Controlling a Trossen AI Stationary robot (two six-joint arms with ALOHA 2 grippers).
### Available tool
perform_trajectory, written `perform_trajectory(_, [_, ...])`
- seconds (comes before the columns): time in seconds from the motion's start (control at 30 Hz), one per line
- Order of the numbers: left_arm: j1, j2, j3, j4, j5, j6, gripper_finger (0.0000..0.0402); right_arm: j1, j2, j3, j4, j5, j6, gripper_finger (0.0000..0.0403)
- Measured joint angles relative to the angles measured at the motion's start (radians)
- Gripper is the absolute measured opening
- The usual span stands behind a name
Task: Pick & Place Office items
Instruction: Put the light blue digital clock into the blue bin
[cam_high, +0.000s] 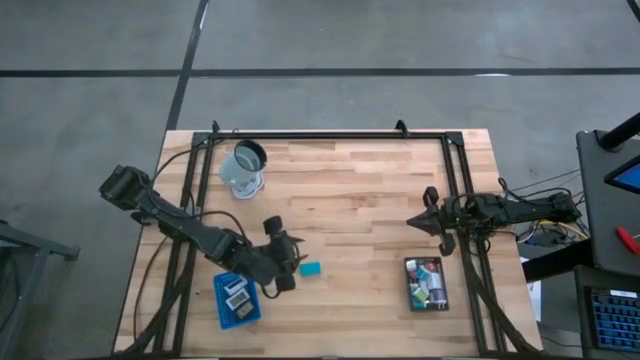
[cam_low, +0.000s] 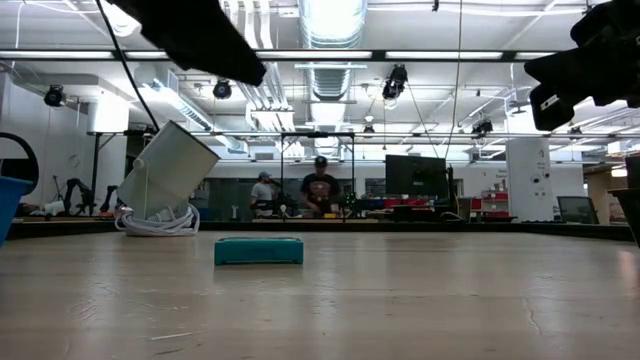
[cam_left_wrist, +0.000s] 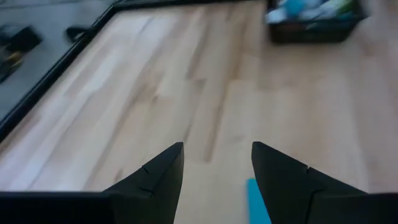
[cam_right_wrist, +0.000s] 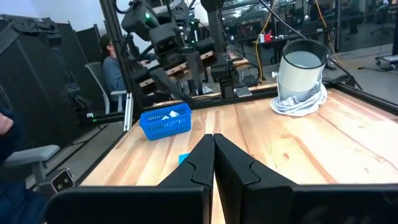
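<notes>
Teal block (cam_high: 310, 269): lone on bench, beside blue tray (cam_high: 237, 300); likely light, rigid.
Grip: across short sides.
Left pincer (cam_high: 287, 262): spread, empty, just beside block.

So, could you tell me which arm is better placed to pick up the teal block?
Left. The left gripper hovers open right beside the teal block, while the right gripper is shut, farther off.

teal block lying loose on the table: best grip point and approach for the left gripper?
Come straight down on the teal block. It lies flat and low on the bare wood, apart from the blue tray, so only a top approach clears it. Close the open left gripper across its two long side faces, the narrower span, at mid-length.
</notes>
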Motion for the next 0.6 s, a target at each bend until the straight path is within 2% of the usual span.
perform_trajectory(0.1, [0.004, 0.000, -0.012, 0.089, 0.075, 0.062, 0.0193, 0.000, 0.000, 0.000, 0.000, 0.000, 0.000, 0.0008])
perform_trajectory(0.23, [0.026, 0.000, -0.012, 0.116, 0.193, 0.079, 0.0193, 0.000, 0.000, 0.000, 0.000, 0.000, 0.000, 0.0008])
perform_trajectory(0.6, [0.133, 0.072, -0.013, 0.110, 0.245, 0.016, 0.0198, 0.000, 0.000, 0.000, 0.000, 0.000, 0.000, 0.0008])
